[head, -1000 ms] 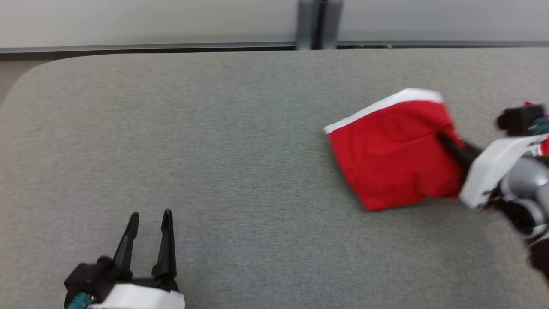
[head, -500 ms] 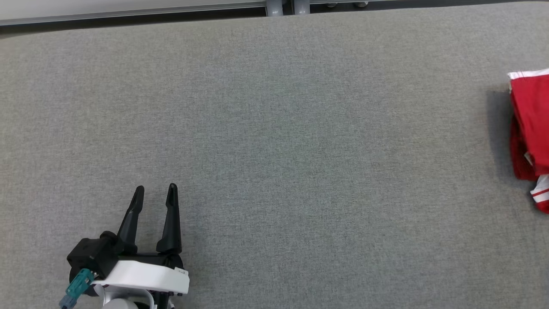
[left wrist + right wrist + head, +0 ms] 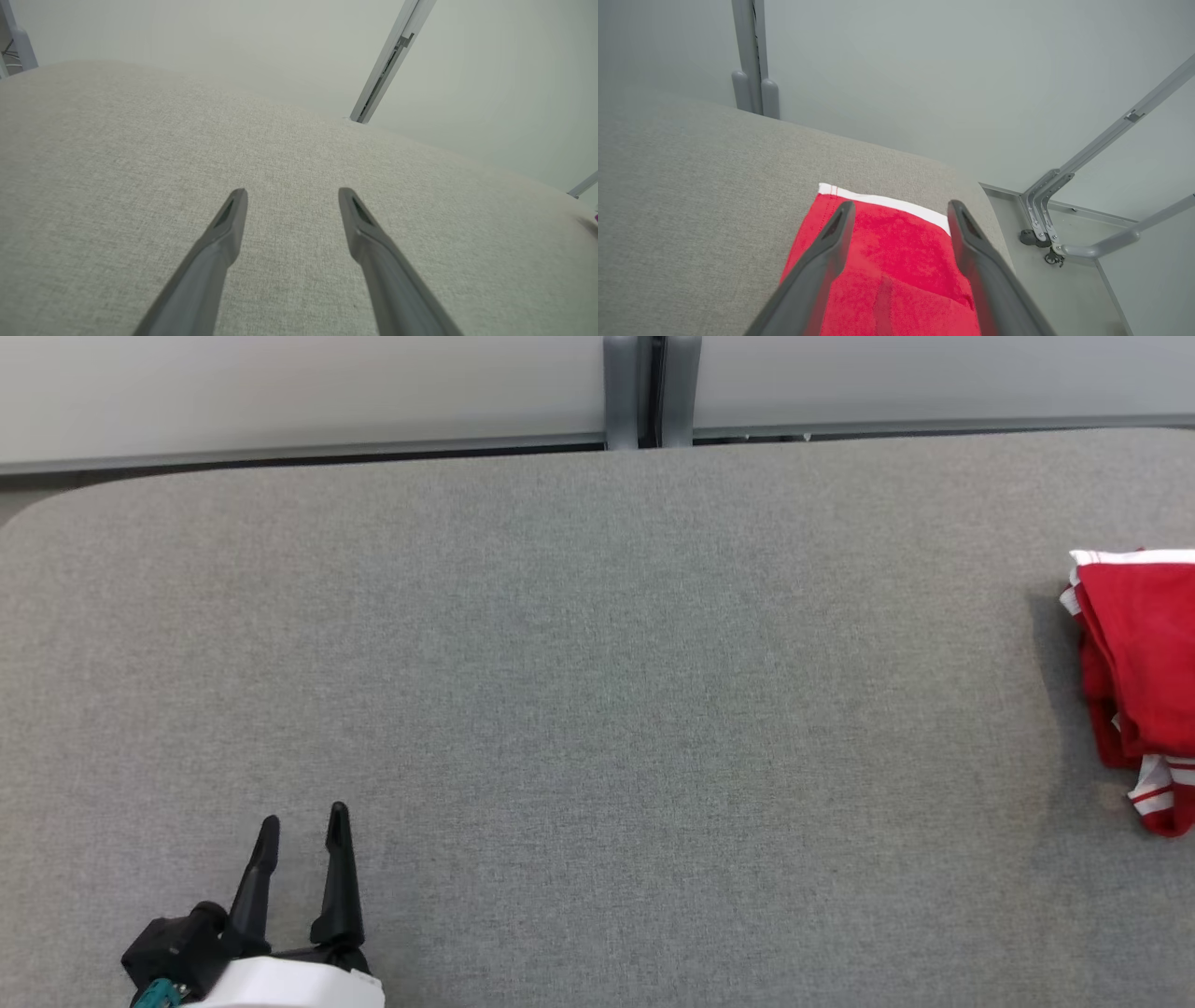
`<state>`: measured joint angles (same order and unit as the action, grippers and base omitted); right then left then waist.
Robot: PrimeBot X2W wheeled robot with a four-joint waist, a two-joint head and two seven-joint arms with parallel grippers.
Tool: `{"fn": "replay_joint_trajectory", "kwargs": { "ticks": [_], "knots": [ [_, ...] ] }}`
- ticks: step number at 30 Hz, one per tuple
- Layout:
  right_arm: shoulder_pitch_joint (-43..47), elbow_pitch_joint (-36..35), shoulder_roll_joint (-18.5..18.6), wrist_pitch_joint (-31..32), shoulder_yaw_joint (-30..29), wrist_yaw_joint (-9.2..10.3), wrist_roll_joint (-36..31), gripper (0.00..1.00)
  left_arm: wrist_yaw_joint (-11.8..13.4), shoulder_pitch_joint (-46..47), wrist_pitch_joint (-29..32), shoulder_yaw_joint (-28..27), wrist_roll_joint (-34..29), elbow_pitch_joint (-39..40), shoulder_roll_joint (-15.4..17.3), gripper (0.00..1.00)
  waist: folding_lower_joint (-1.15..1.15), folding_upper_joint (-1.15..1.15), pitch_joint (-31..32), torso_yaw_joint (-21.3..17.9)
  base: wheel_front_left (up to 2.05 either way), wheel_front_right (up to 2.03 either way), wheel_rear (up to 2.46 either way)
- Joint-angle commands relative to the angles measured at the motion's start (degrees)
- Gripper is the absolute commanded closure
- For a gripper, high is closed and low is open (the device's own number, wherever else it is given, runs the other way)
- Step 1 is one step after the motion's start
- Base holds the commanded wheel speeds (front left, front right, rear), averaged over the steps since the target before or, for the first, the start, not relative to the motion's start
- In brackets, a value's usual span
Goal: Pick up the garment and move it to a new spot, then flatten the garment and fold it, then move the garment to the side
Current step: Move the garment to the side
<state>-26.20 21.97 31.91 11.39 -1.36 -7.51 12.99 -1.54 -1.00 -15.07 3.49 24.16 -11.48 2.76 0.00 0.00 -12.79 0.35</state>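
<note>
Fingertips of right gripper (image 3: pixel 901 205) spread wide, nothing pinched, poised over garment (image 3: pixel 896 261); contact with cloth not readable. Had hold of its right side a second ago, mid-drag; now let go. Left gripper (image 3: pixel 303 814) fingers also spread, empty, low over bare table (image 3: pixel 597 616) at near left, same pose as before. Garment folded, red with white band along far edge, lying at table's right end, close to rounded corner, cut off by right edge of head view. Layers a bit uneven at near end, striped cuff poking out. Sat nearer middle of head view a second ago, but with head camera shifted too, not all of that readable as garment travel. Grey post (image 3: pixel 651 392) and pale wall behind table, metal frame (image 3: pixel 1064 205) on floor past corner. Judged: fold done, move to side done or nearly, release just made. Left at most: pulling right arm clear without snagging cloth. Risk of cuff slipping off near edge, or fold opening on a brush from fingers on way out
</note>
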Motion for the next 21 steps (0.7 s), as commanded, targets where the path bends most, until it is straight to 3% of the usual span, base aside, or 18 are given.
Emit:
{"fn": "replay_joint_trajectory", "kwargs": {
  "ticks": [1, 7, 11, 15, 21],
  "knots": [
    [1.52, -1.36, -0.58, -1.69, -0.58, 0.02, -0.45, 0.0, 0.43, -0.59, -0.11, -0.79, -0.06, 0.61, 0.29, 0.0, 0.0, 0.0, 2.67, 0.42, 0.0, 0.0, 0.0],
    [13.73, -9.29, -9.87, -11.67, 0.84, 0.02, -0.99, 0.0, 1.59, -5.15, -0.11, -2.98, -0.78, 0.3, 0.27, 0.0, 0.0, 0.0, 8.9, 1.96, 0.0, 0.0, 0.0],
    [20.75, -10.36, -16.51, -18.86, 1.07, 0.02, -2.06, 0.0, 1.07, -7.69, -0.11, -3.33, -1.45, 0.17, 0.25, 0.0, 0.0, 0.0, 11.38, 2.56, 0.0, 0.0, 0.0],
    [25.89, -8.47, -22.44, -24.76, 0.01, 0.02, -4.64, 0.0, -0.55, -8.65, -0.11, -2.77, -3.78, -0.23, 0.29, 0.0, 0.0, 0.0, 13.02, 3.37, 0.0, 0.0, 0.0],
    [30.25, -7.68, -27.45, -26.72, -1.47, 0.02, -7.94, 0.0, -4.26, -8.85, -0.11, -1.32, -5.49, 0.04, 0.23, 0.0, 0.0, 0.0, 14.27, 2.96, 0.0, 0.0, 0.0]
  ]
}}
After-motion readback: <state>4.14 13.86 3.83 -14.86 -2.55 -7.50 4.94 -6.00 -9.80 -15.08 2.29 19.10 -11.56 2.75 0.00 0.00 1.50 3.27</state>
